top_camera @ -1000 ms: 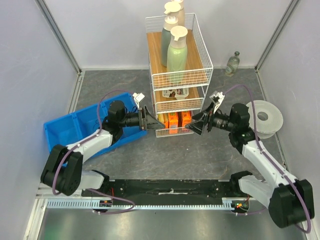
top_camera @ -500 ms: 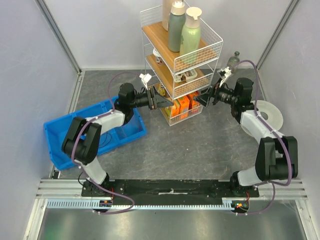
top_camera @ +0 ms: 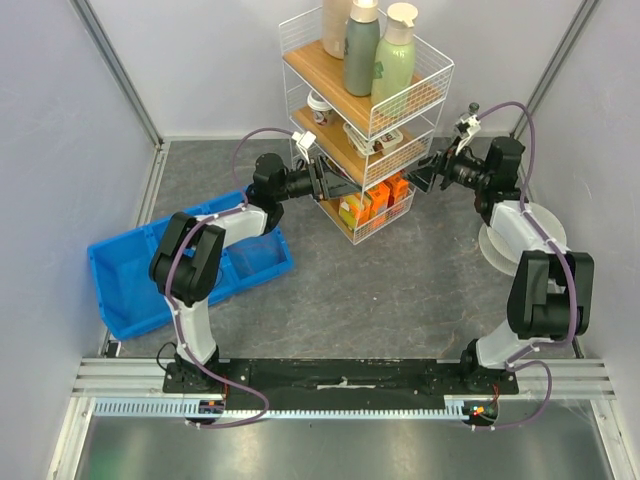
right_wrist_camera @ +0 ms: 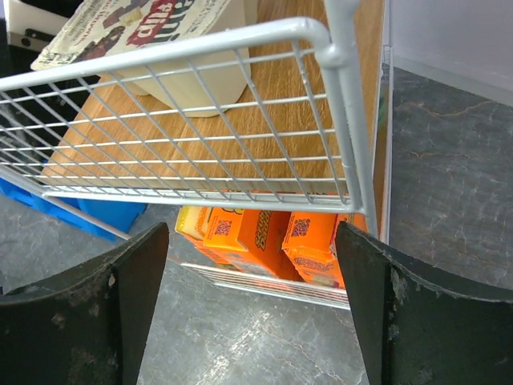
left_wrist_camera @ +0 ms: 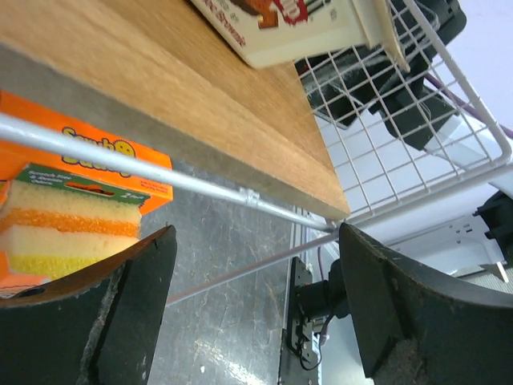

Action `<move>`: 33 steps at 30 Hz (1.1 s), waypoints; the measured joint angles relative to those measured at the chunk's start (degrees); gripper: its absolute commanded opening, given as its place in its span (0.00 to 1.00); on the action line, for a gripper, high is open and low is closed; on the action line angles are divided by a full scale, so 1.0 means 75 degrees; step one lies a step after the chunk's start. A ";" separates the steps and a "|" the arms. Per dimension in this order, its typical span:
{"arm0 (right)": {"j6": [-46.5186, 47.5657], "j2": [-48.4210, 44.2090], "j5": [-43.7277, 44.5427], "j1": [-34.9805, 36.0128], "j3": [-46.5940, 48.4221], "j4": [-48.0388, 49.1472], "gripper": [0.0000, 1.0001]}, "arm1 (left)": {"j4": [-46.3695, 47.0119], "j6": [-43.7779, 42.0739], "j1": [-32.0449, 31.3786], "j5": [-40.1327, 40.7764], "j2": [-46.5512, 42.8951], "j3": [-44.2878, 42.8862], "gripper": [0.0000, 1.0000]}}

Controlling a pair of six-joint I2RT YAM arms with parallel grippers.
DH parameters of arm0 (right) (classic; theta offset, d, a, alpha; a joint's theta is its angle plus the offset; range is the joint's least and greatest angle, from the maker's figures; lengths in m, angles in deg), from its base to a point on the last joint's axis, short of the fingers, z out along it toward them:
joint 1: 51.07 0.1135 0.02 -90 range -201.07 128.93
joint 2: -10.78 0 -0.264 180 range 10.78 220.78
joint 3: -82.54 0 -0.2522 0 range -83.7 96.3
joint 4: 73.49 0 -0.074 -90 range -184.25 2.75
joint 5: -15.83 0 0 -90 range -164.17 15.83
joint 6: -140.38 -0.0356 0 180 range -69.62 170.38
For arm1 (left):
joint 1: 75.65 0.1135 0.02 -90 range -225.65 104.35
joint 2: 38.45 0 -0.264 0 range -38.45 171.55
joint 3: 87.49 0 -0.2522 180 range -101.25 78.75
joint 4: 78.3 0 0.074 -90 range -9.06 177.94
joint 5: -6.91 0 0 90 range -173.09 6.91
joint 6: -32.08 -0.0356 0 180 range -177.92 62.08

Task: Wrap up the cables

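No loose cable shows in any view; only the purple cables along my arms and the small wires at their bases are visible. A white wire rack (top_camera: 395, 110) with wooden shelves stands tilted at the back middle. My left gripper (top_camera: 318, 183) is open at the rack's left side; in the left wrist view (left_wrist_camera: 256, 297) a thin rack wire (left_wrist_camera: 240, 269) crosses between its wide-apart jaws. My right gripper (top_camera: 425, 178) is open at the rack's right side; in the right wrist view (right_wrist_camera: 252, 297) the rack corner (right_wrist_camera: 341, 48) and orange boxes (right_wrist_camera: 264, 237) lie between its jaws.
Bottles (top_camera: 362, 50) stand on the rack's top shelf, and orange sponge boxes (top_camera: 375, 205) sit on the lowest. A blue bin (top_camera: 130, 280) lies at the left. A white round spool (top_camera: 545, 235) sits at the right. Grey walls close in three sides.
The rack has moved away from the arms toward the back right and has tilted. Both arms have stretched out farther with it, their grippers staying at its sides.
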 measured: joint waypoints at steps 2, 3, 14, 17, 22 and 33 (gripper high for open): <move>-0.0052 -0.0105 -0.0003 -0.0009 -0.0064 -0.0012 0.92 | -0.0119 -0.0023 -0.0006 0.0131 0.0000 -0.0111 0.85; -0.0102 -0.0233 -0.0012 -0.0009 -0.0175 -0.0015 0.92 | -0.0204 -0.0055 -0.0006 0.0099 0.0012 -0.0216 0.85; -0.0102 -0.2468 -0.0283 -0.0009 -0.1026 -0.0944 0.92 | -0.0586 -0.0015 -0.0341 -0.0082 0.0927 -0.1556 0.82; -0.0160 -0.2859 -0.0338 -0.0009 -0.1309 -0.1008 0.92 | -0.0568 0.0058 -0.0393 -0.0108 0.1177 -0.1853 0.82; -0.0166 -0.2967 -0.0356 -0.0009 -0.1588 -0.1282 0.92 | -0.0565 0.0169 -0.0437 -0.0047 0.1757 -0.2617 0.81; 0.0117 -0.2967 -0.0356 -0.0009 -0.1614 -0.1696 0.92 | -0.0073 0.0353 -0.0481 0.0367 0.1961 -0.2626 0.84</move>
